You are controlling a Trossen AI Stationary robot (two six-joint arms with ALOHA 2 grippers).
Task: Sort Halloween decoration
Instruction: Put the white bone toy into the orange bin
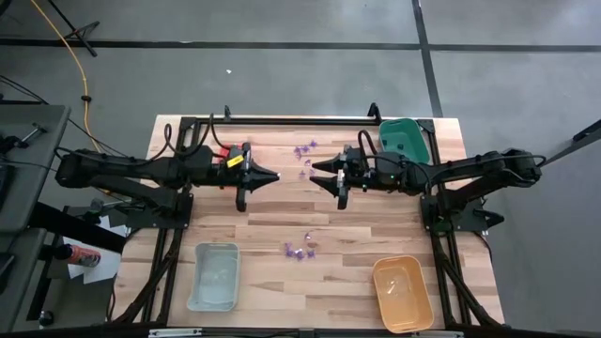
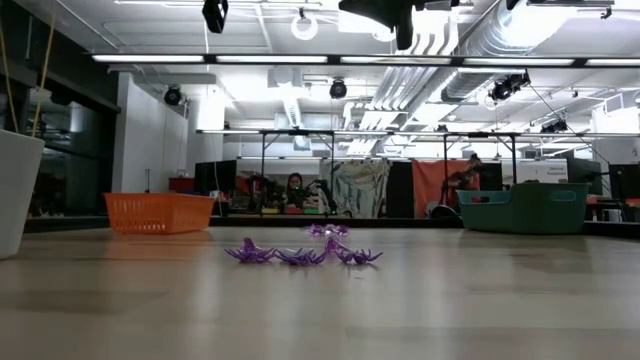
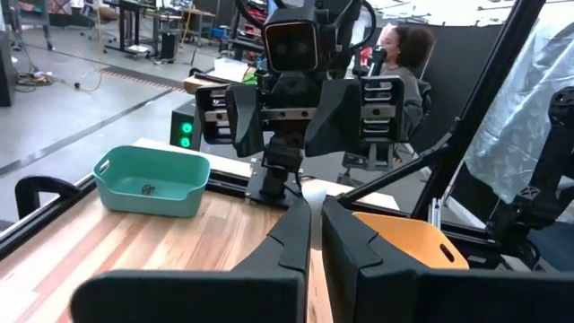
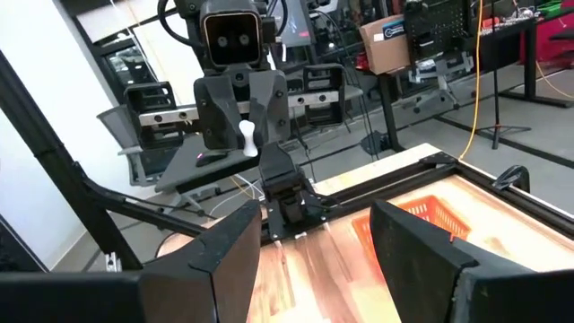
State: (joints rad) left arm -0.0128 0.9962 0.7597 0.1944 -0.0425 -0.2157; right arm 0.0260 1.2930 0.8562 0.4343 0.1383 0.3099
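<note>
Small purple decoration pieces lie flat on the wooden table: one cluster [image 1: 299,250] [image 2: 300,254] toward the near edge, and a few more [image 1: 303,150] at the far middle, between the arms. Both grippers hover level above the table's middle, facing each other. My left gripper [image 1: 274,176] [image 3: 314,224] is shut, and the right wrist view shows a small whitish piece [image 4: 248,137] at its fingertips. My right gripper [image 1: 317,169] [image 4: 318,242] stands open with nothing between its fingers. My left gripper pinches the whitish piece's upper end [image 4: 247,131] between its two fingertips, which point level toward the table's right side. The piece hangs below the tips, clear of the table. It shows between the fingertips in the left wrist view.
A green tray [image 1: 404,137] [image 3: 151,182] stands at the far right and a red-orange tray [image 1: 230,158] [image 4: 421,213] under the left arm. At the near edge are a pale blue tray [image 1: 214,275] and an orange tray [image 1: 402,293]. A person sits beyond the table.
</note>
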